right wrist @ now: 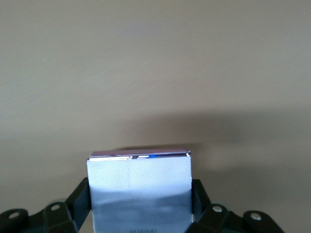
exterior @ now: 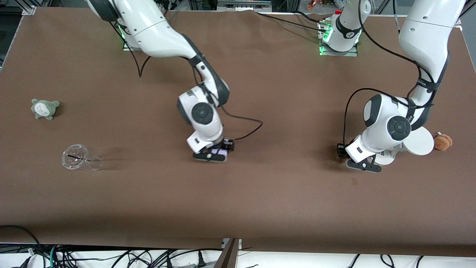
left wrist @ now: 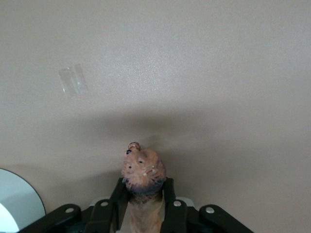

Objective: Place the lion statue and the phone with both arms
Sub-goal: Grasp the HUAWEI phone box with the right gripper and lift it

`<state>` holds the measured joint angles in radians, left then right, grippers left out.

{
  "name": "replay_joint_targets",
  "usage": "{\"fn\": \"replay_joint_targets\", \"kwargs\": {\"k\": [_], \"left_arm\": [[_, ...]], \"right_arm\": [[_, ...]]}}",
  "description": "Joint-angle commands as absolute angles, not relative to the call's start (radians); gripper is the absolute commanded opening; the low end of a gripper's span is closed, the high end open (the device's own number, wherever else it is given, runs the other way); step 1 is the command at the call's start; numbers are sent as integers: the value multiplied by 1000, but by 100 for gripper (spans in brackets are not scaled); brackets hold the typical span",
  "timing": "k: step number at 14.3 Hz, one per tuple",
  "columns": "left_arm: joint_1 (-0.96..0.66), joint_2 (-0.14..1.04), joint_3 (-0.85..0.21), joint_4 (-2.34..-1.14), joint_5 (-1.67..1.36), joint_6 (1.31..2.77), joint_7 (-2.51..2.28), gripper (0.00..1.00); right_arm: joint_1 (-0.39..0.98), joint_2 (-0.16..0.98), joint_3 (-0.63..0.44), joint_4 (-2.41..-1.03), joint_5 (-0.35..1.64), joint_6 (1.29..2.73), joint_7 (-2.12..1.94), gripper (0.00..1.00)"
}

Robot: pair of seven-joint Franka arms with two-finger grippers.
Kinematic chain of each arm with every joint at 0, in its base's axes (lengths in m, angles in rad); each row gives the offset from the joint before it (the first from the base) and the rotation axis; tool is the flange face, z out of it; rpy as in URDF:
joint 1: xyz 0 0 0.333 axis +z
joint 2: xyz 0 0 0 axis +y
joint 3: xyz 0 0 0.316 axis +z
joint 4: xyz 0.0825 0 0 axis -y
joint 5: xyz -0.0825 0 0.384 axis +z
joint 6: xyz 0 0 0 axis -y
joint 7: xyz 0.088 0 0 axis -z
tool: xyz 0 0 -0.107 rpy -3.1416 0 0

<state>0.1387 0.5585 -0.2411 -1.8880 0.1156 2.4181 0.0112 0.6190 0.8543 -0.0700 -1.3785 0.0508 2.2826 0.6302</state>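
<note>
— Brown cloth covers the whole table (exterior: 282, 201), a little creased along the edge where the bases stand. What sits around it?

— Metal framing and clutter past the bases' edge, and a tangle of black cables (exterior: 111, 257) on the floor below the edge nearest the front camera.

— Where is the right gripper (exterior: 215, 153)?

— Low over the middle of the table, its fingers clamped on the two sides of the phone (right wrist: 140, 194). The wrist view shows the pale lavender slab filling the space between the black fingers, a shiny edge at its end, its shadow on the cloth just under it.

— And the left gripper (exterior: 351, 160)?

— Down near the cloth toward the left arm's end, fingers shut on the lion statue (left wrist: 142, 177). The reddish-brown head sticks out past the fingertips, over bare cloth.

— Anything close by?

— A white round-based stand (exterior: 418, 142) right beside that gripper, and a brown plush toy (exterior: 443, 142) touching or nearly touching the stand's disc. A small scrap of clear tape (left wrist: 74, 80) lies on the cloth.

— And at the right arm's end?

— A grey-green plush (exterior: 45, 108), and nearer the front camera a clear plastic cup (exterior: 79, 158) standing upright, well apart from both grippers.
</note>
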Motion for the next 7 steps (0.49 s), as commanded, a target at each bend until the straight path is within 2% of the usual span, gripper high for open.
{"fn": "replay_joint_targets", "kwargs": {"k": [1,2,3,4,5,7], "left_arm": [[140,561,-247,-1888,126,2424,14,0],[134,561,-245,-1885,127,2422,14,0],[133,568,-245,-1882,129,2421,14,18],[133,571,-245,-1876,129,2418,12,69],[136,571,-245,-1876,129,2416,12,100],[135,571,-247,-1875,129,2413,11,100]], "right_arm": [[536,795,-74,-1399,44,2151,473,16],[507,787,-89,-1402,46,2122,403,16],[483,785,-100,-1407,48,2096,347,16],[457,775,-110,-1422,48,2088,306,16],[440,761,-120,-1448,48,2091,289,16],[431,736,-158,-1492,48,2098,246,16]]}}
